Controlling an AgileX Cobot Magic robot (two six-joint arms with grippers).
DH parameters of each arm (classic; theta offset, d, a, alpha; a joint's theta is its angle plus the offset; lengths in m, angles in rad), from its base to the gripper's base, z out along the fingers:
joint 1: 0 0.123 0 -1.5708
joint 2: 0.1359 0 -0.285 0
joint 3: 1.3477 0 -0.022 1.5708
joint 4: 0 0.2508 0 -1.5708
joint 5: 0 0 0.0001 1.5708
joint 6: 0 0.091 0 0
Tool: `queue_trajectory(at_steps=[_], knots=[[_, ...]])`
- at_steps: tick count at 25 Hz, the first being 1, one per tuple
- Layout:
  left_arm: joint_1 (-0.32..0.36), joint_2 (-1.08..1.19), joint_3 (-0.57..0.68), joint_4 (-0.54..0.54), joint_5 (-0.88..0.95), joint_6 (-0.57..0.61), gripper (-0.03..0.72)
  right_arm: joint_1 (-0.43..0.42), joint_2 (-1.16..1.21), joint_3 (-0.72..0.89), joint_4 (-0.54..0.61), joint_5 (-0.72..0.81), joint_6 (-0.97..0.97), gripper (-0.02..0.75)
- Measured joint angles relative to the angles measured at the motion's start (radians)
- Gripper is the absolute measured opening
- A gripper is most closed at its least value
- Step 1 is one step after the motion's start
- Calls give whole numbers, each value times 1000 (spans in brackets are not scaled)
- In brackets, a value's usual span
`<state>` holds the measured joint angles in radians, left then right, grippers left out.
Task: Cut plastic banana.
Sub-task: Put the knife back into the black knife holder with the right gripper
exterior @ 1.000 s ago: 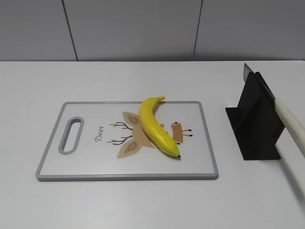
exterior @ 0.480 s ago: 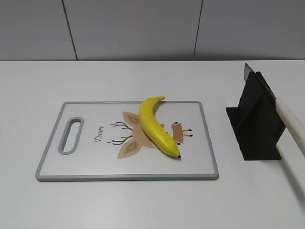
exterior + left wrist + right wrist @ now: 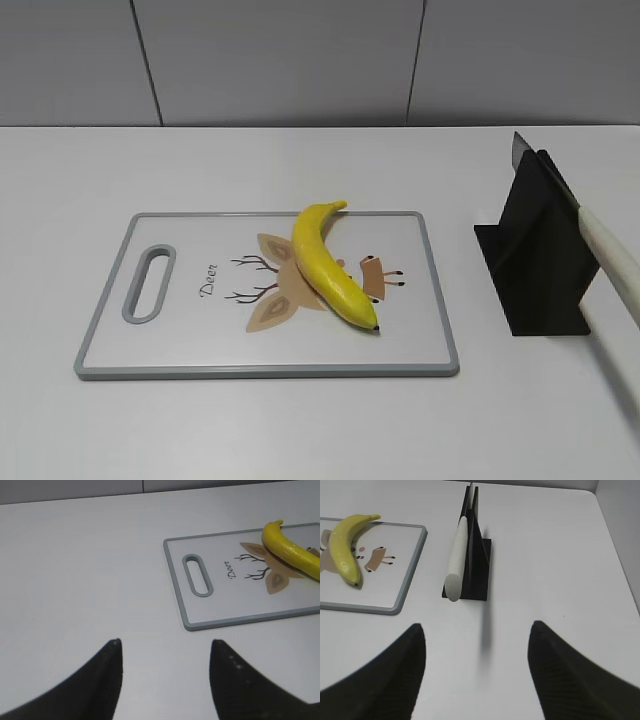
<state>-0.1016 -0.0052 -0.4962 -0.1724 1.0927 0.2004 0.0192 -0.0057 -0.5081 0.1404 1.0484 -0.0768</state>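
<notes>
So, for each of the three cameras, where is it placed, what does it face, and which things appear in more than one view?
Exterior: in front, looking down at a slant on the cutting board, plastic banana and knife stand; no robot part shows.
Left wrist: faces the board's handle end; left gripper open.
Right wrist: faces the stand; right gripper open.
Shared: banana and board in all three views.

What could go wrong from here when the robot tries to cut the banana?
1. The knife rests slanted in its black stand; an off-centre grasp by the open right gripper could tip the stand.
2. The glossy curved banana lies loose on the cutting board and might roll under the blade.
</notes>
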Motion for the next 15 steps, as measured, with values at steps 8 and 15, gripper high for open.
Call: queue_trajectory(at_steps=[8,15], knots=[[0,0,0,0,0,0,542,0,0,0,6,0,0,501],[14,0,0,-1,-1,0,541,0,0,0,7,0,0,501]])
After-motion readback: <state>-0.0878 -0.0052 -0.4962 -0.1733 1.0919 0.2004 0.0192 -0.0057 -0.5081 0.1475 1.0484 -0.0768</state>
